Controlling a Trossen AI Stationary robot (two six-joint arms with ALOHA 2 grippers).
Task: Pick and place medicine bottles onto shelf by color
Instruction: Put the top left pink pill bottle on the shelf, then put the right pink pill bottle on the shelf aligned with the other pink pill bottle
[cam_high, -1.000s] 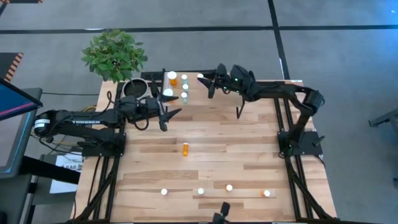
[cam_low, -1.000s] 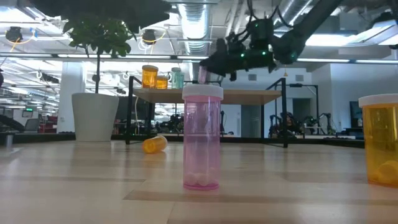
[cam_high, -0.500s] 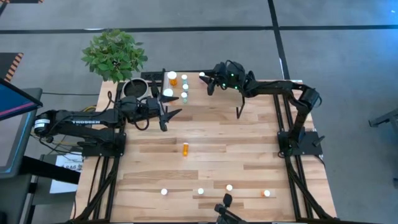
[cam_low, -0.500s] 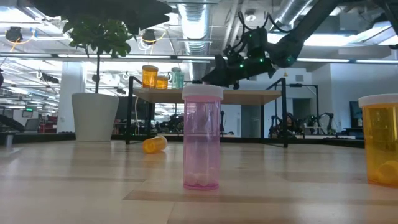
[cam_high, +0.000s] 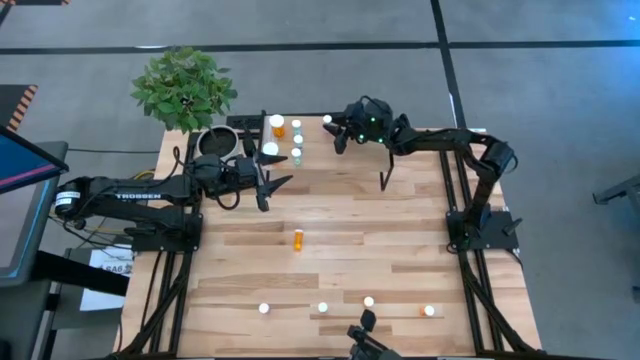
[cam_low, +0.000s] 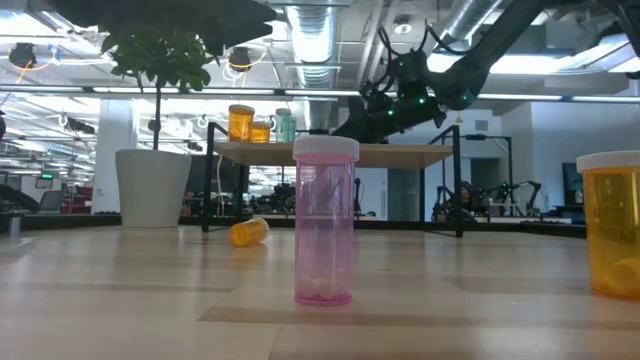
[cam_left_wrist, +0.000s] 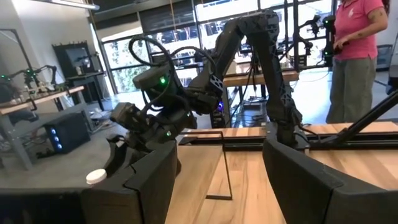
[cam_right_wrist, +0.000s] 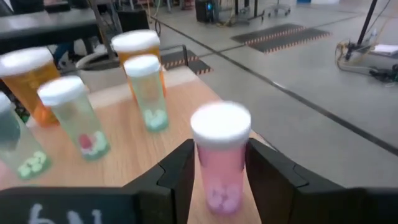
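Observation:
The shelf (cam_high: 340, 160) stands at the table's far side. On its left part stand an orange bottle (cam_high: 277, 125) and teal bottles (cam_high: 297, 140); the right wrist view shows them too, the orange bottle (cam_right_wrist: 25, 84) and a teal bottle (cam_right_wrist: 149, 93). My right gripper (cam_high: 333, 128) is over the shelf's far edge, shut on a pink bottle (cam_right_wrist: 219, 158) with a white cap. My left gripper (cam_high: 270, 180) hangs open and level at the shelf's left end, nothing between its fingers (cam_left_wrist: 149, 180). An orange bottle (cam_high: 298, 239) lies mid-table. My right gripper pinches the pink bottle's body (cam_right_wrist: 205, 168) below the white cap, one finger (cam_right_wrist: 177, 177) on each side. The fingers come nearly level from the table's right side. The bottle stands upright; the gripper hides its base, so I cannot tell whether it rests on the shelf.
Several bottles stand along the table's near edge, among them a pink one (cam_low: 325, 220) and an orange one (cam_low: 612, 225). A potted plant (cam_high: 183, 88) stands at the far left corner. A person (cam_left_wrist: 357, 56) stands beyond the table.
My right gripper has sunk toward the shelf top with the pink bottle and tipped a little further downward. The bottle has stayed upright between the fingers.

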